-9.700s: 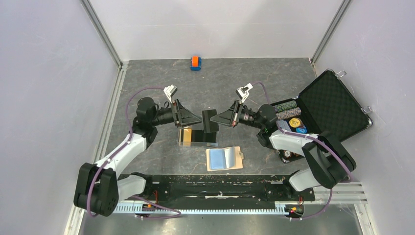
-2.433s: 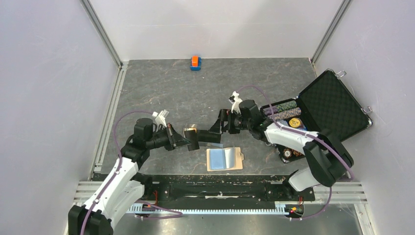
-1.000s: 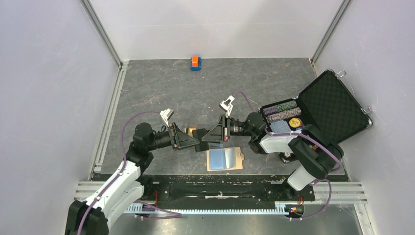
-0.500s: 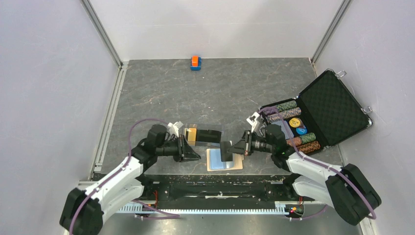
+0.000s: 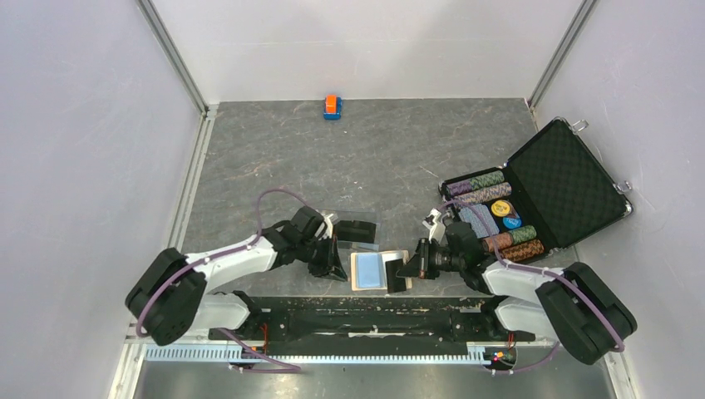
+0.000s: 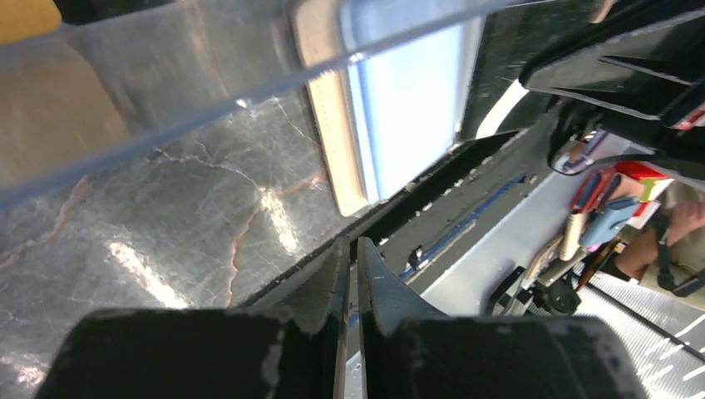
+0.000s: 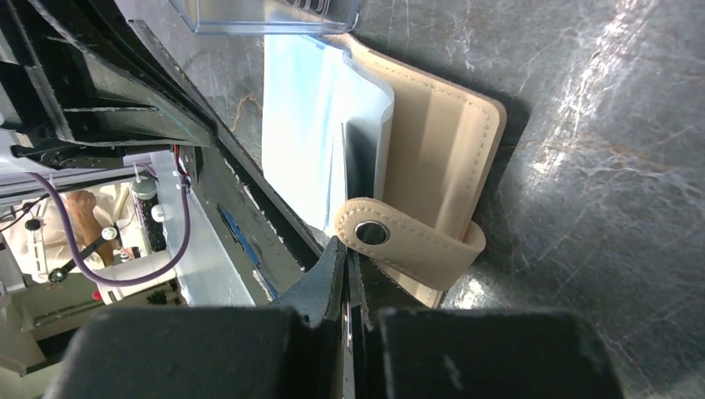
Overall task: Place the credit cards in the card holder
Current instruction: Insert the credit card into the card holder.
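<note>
The tan card holder (image 5: 401, 258) (image 7: 432, 158) (image 6: 331, 141) lies open near the table's front edge, with light blue plastic sleeves in it. My right gripper (image 5: 406, 270) (image 7: 347, 249) is shut on a black credit card (image 5: 397, 274), held on edge at the holder's right end beside the snap tab (image 7: 407, 241). My left gripper (image 5: 337, 268) (image 6: 350, 249) sits just left of the holder, jaws nearly together with nothing between them. An orange card corner (image 6: 25, 15) shows behind a clear plastic stand (image 5: 356, 226) (image 6: 166, 91).
A big black foam-lined case (image 5: 565, 179) stands open at the right with poker chips (image 5: 490, 208) in its tray. A small orange-and-blue block (image 5: 332, 105) sits at the back. The arms' mounting rail (image 5: 374, 309) runs just beyond the table's front edge.
Both arms drew back toward the front edge. The right gripper carried the black card down to the holder's right end. The left gripper closed and moved to the holder's left side.
</note>
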Controlling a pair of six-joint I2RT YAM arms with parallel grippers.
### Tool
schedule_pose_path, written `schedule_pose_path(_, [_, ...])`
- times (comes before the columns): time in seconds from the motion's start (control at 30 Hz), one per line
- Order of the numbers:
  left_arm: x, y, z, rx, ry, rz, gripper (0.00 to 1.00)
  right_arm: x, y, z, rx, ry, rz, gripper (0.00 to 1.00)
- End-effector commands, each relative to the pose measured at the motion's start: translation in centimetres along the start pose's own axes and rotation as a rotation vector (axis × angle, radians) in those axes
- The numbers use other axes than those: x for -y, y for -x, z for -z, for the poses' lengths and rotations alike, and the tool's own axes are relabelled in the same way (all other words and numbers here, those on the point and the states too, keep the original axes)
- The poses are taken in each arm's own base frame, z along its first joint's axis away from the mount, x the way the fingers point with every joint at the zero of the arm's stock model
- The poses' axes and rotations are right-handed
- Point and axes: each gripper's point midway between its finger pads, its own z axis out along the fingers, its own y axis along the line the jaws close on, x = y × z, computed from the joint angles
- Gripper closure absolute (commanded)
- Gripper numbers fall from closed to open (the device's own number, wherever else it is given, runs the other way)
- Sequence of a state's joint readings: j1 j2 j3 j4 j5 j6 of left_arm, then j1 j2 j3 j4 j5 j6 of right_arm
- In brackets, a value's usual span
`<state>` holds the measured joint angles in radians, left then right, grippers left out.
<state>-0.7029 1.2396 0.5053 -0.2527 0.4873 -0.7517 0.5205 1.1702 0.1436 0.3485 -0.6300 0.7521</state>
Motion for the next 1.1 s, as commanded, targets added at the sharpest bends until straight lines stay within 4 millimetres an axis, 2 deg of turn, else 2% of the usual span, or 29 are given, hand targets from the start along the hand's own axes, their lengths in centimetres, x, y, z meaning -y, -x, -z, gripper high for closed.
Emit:
schedule_pose_path(0.0, [-0.2, 1.1, -1.0, 0.005, 0.056, -0.109, 0.89, -1.9, 2.9, -0.6, 0.081, 0.068, 0.044, 1.00])
schedule_pose_path(0.33, [-0.6, 1.5, -2.6, -0.028, 0.104, -0.127, 0.92, -3.5, 3.9, -0.7, 0.083, 0.117, 0.074, 1.00])
schedule_pose_path(0.7, [-1.3, 1.0, -3.4, -0.065, 0.133, -0.126, 0.95, -1.2, 3.3, -1.7, 0.071, 0.044, 0.001, 1.00])
schedule_pose_path(1.07, [-2.9, -0.1, -4.3, -0.107, 0.186, -0.113, 0.97, -1.6, 3.3, -2.3, 0.087, 0.099, -0.067, 1.00])
